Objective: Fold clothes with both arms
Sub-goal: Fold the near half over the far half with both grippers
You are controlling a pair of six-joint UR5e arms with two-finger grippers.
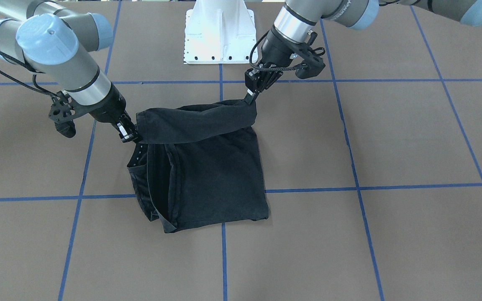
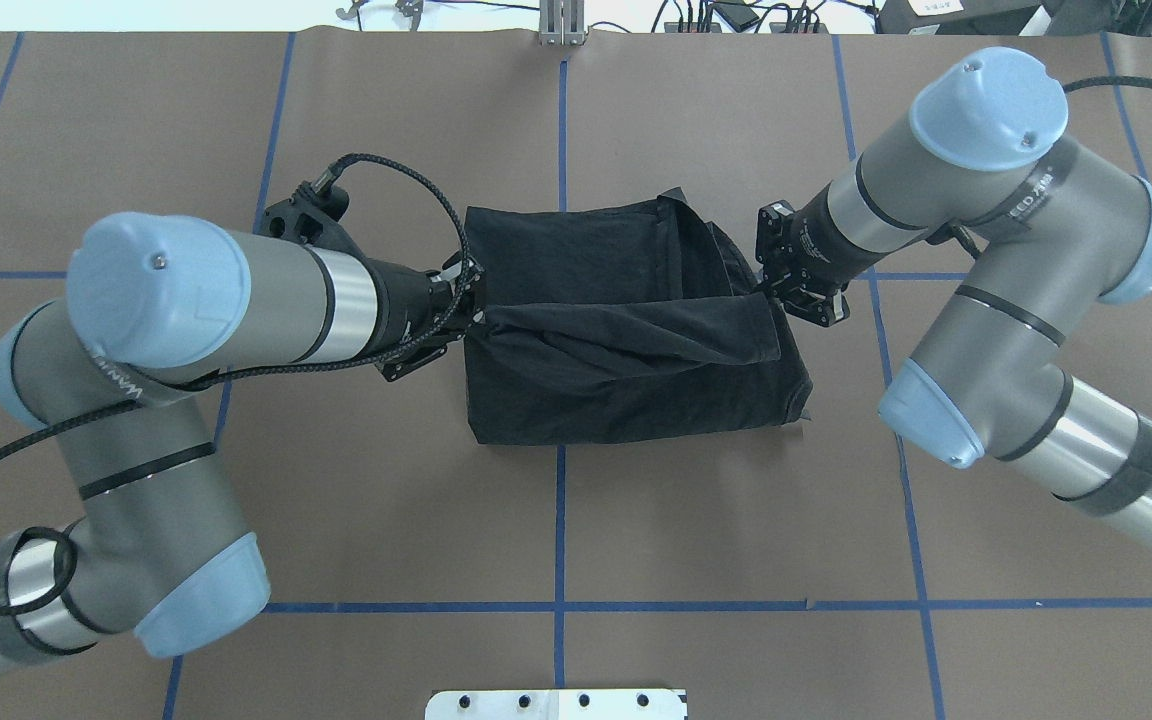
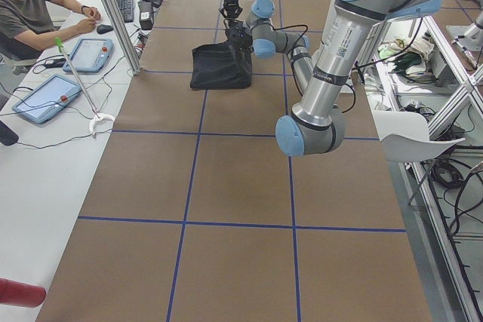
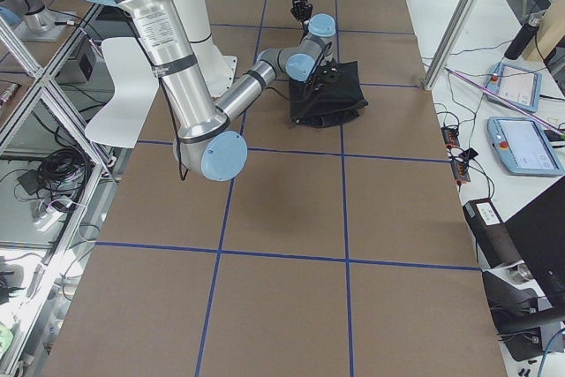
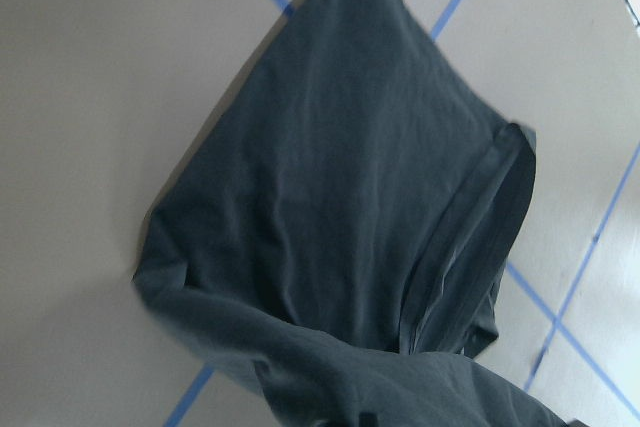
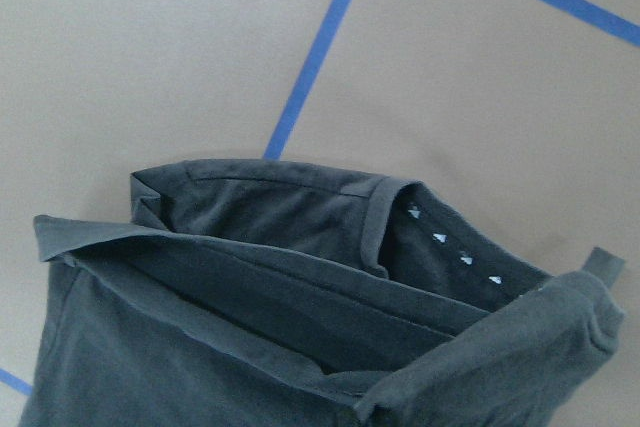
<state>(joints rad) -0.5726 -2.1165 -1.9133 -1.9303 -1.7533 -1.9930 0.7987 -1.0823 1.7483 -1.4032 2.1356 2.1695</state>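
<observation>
Left jaws, right jaws: each clamped on T-shirt [image 2: 636, 400] corner | left arm [image 2: 276, 300], right arm [image 2: 936, 180]: slanting down inward

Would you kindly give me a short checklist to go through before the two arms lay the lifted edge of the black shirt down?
1. Left gripper shut on a corner of the shirt: ok.
2. Right gripper shut on the other corner: ok.
3. Lifted edge spans between both grippers, off the table: ok.
4. Lower layers lie flat: not ok; they gape and bunch on the right gripper's side.
5. Table around the shirt free of other things: ok.
6. How much cloth each grip holds: cannot tell.
</observation>
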